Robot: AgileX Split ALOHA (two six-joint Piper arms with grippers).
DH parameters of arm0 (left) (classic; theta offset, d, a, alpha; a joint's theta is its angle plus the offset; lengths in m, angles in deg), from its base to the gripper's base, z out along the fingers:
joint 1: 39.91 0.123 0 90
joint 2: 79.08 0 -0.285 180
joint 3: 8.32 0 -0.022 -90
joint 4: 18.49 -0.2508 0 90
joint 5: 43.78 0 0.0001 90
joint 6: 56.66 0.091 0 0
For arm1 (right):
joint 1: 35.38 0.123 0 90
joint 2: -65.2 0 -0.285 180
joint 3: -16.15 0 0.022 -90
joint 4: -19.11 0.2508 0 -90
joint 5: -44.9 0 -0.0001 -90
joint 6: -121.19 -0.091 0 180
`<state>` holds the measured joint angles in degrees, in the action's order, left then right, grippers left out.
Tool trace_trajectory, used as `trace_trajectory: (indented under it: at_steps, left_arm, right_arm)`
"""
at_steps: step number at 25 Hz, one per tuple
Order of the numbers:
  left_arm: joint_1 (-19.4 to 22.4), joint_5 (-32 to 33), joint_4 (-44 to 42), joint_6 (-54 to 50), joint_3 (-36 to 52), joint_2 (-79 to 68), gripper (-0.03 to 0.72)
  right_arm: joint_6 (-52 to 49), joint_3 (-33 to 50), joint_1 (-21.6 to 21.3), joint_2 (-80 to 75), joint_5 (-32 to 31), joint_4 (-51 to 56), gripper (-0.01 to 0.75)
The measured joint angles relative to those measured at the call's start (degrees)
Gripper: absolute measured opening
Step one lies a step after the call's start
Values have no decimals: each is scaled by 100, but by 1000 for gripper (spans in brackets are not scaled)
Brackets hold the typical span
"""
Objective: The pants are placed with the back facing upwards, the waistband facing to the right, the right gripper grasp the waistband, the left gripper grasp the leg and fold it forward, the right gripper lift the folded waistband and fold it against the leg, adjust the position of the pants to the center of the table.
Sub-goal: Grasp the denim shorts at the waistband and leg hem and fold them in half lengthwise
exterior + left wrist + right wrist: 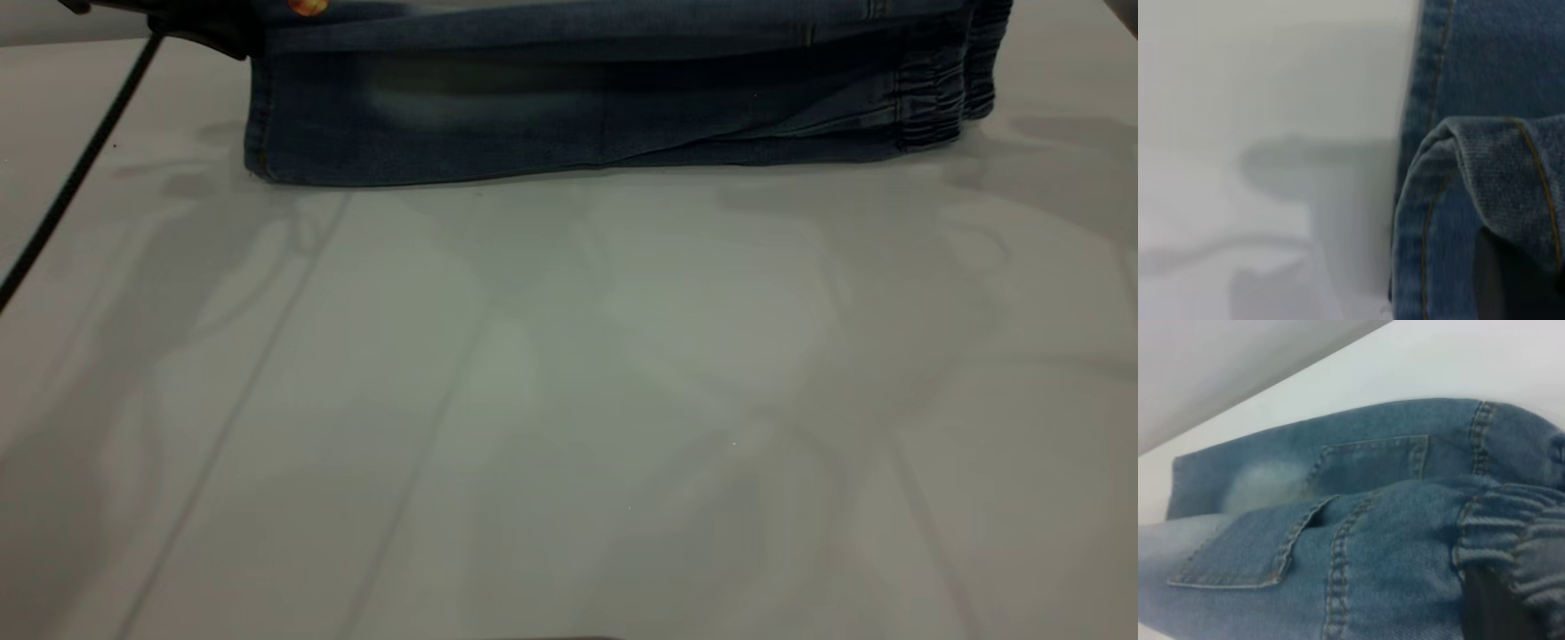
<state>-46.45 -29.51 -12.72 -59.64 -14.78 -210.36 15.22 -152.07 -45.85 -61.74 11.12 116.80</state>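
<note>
The pants (pixel 613 107) lie stretched lengthwise across the far part of the pale counter (pixel 569 400), hems toward the left arm's side and the gathered waistband (pixel 933 98) toward the right arm's side. The near, plain leg with a faded patch rests flat on the counter, while the leg (pixel 551 22) carrying the orange ball print (pixel 308 7) is raised above it along the far edge, so the pants are partly folded lengthwise. The left gripper (pixel 209 31) sits at the far left corner of the pants, just beside the ball print, with its thin ribbed cable (pixel 76 173) running diagonally down across the counter. In the left wrist view the hem (pixel 1498 167) of the leg curls over a dark finger (pixel 1495 280), so this gripper is clamped on the leg, lifted above the lower hem. The right gripper does not appear in the exterior view; in the right wrist view a dark finger (pixel 1488 607) is pressed in among the bunched pleats of the waistband, which it grips. That same view shows two back patch pockets (pixel 1238 553) facing up, the nearer half of the pants raised over the farther one.
</note>
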Motion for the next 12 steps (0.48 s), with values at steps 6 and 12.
trace_trajectory:
  at_steps: [6,12]
  left_arm:
    - [-129,-562,-40,0,-282,-396,42]
    - [-216,-1519,-75,0,-362,-856,42]
  right_arm:
    - [862,-459,-26,-601,-73,398,37]
    - [1253,-928,-39,-1138,-123,515,39]
